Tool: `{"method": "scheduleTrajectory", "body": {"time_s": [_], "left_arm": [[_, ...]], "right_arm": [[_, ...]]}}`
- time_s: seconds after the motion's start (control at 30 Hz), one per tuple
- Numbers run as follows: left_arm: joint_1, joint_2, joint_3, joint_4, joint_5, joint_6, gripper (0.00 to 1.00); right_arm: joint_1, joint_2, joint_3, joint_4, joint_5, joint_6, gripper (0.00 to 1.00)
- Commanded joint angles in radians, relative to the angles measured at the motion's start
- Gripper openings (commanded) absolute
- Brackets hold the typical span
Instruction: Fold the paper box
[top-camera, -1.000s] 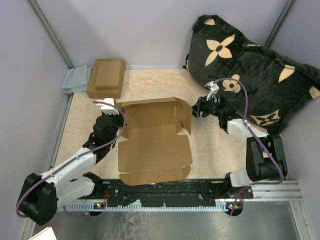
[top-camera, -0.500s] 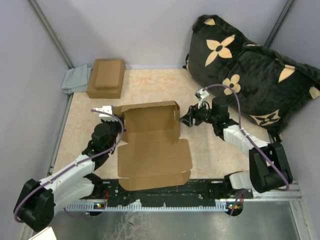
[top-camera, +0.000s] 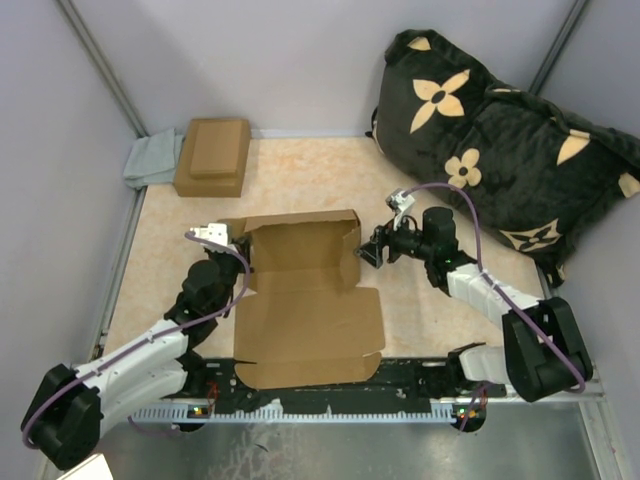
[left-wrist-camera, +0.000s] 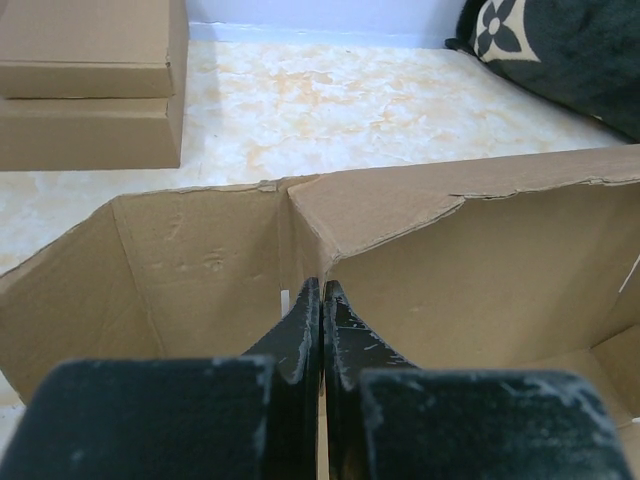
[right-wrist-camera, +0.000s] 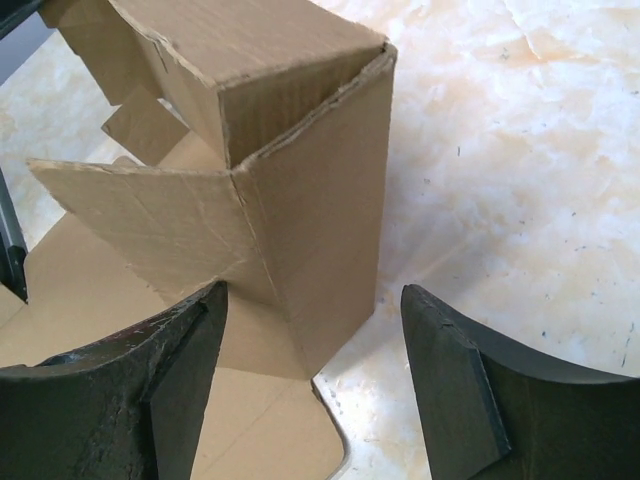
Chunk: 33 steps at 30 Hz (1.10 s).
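Brown corrugated paper box (top-camera: 305, 300) sits mid-table (top-camera: 300, 165), half done. The far part has its walls stood up. The near panel lies flat, with its front edge reaching the rail by the arm bases. The back wall's top edge looks ragged in the left wrist view.

There's decent bare tabletop behind the box up to the back wall, plus a strip on the right before the black cushion (top-camera: 500, 140) with tan flower shapes. The left side is tighter, since the left arm fills it.

Left gripper (left-wrist-camera: 321, 300) reaches forward low, fingers pressed together with cardboard between them, tips at the box's inside left rear corner. Right gripper (right-wrist-camera: 312, 295) comes in from the right with a bent elbow. Its fingers are spread wide with the box's upright right corner between them, not clamped.

Stacked small boxes (top-camera: 212, 155) and a grey cloth (top-camera: 150, 160) sit far left, well apart.
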Motion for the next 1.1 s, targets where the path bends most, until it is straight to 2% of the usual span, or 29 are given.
{"method": "scheduleTrajectory", "body": {"time_s": [0.0, 0.2, 0.33, 0.5, 0.63, 0.73, 0.93, 1.07], "left_arm": [[-0.027, -0.017, -0.018, 0.031, -0.014, 0.037, 0.0], [-0.051, -0.051, -0.024, 0.042, -0.026, 0.054, 0.0], [-0.061, -0.061, -0.03, 0.043, -0.03, 0.062, 0.0], [-0.072, -0.074, -0.034, 0.043, -0.038, 0.071, 0.0], [-0.079, -0.088, -0.031, 0.03, -0.046, 0.073, 0.0], [-0.084, -0.097, -0.03, 0.025, -0.048, 0.074, 0.0], [-0.091, -0.092, -0.035, 0.041, -0.04, 0.079, 0.0], [-0.091, -0.074, -0.028, 0.049, -0.023, 0.08, 0.0]], "right_arm": [[0.027, -0.064, 0.036, 0.054, 0.0, -0.023, 0.71], [0.144, -0.085, 0.078, -0.078, 0.18, -0.066, 0.72], [0.242, -0.06, 0.109, -0.147, 0.39, -0.059, 0.7], [0.308, -0.006, 0.143, -0.208, 0.634, 0.011, 0.62], [0.346, -0.009, 0.134, -0.233, 0.787, 0.086, 0.62], [0.347, -0.038, 0.111, -0.217, 0.777, 0.103, 0.65], [0.347, -0.113, 0.01, -0.042, 0.647, 0.026, 0.72], [0.348, -0.099, 0.036, -0.061, 0.616, -0.018, 0.73]]}}
